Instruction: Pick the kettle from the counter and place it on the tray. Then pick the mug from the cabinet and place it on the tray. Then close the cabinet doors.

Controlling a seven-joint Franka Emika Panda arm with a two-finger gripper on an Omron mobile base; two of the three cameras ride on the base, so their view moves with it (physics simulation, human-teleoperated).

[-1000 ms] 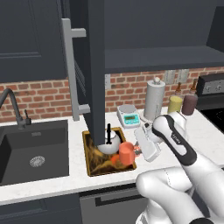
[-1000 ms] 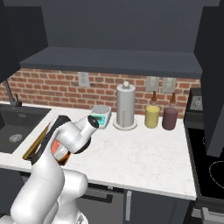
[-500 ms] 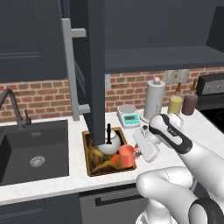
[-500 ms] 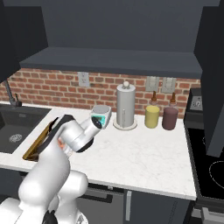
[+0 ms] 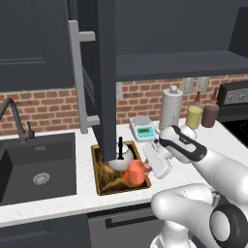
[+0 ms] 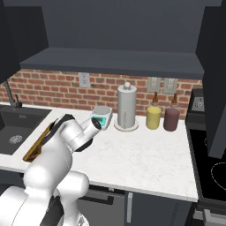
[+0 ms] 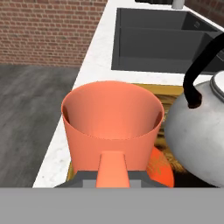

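The coral-orange mug [image 5: 134,173] is at the front right corner of the gold-rimmed tray [image 5: 103,183], and my gripper [image 5: 146,168] is shut on its side handle. In the hand view the mug [image 7: 111,127] faces me with its handle between my fingertips, at the gripper [image 7: 113,176]. I cannot tell whether its base touches the tray [image 7: 169,93]. The silver kettle [image 5: 121,158] with its black handle stands on the tray just behind the mug, and appears as the kettle [image 7: 201,131] on the right. The navy cabinet door [image 5: 105,72] stands open above the tray.
A dark sink [image 5: 34,169] with a faucet [image 5: 12,116] lies left of the tray. Behind it on the counter [image 5: 48,203] stand a small scale [image 5: 143,129], a paper-towel roll [image 5: 170,106], a yellow jar [image 5: 194,116] and a dark-red jar [image 5: 210,115]. A stove [image 6: 212,163] borders the right.
The arm's elbow has swung a little right and up, and the mug has sunk slightly toward the tray. My grip on the mug is unchanged.
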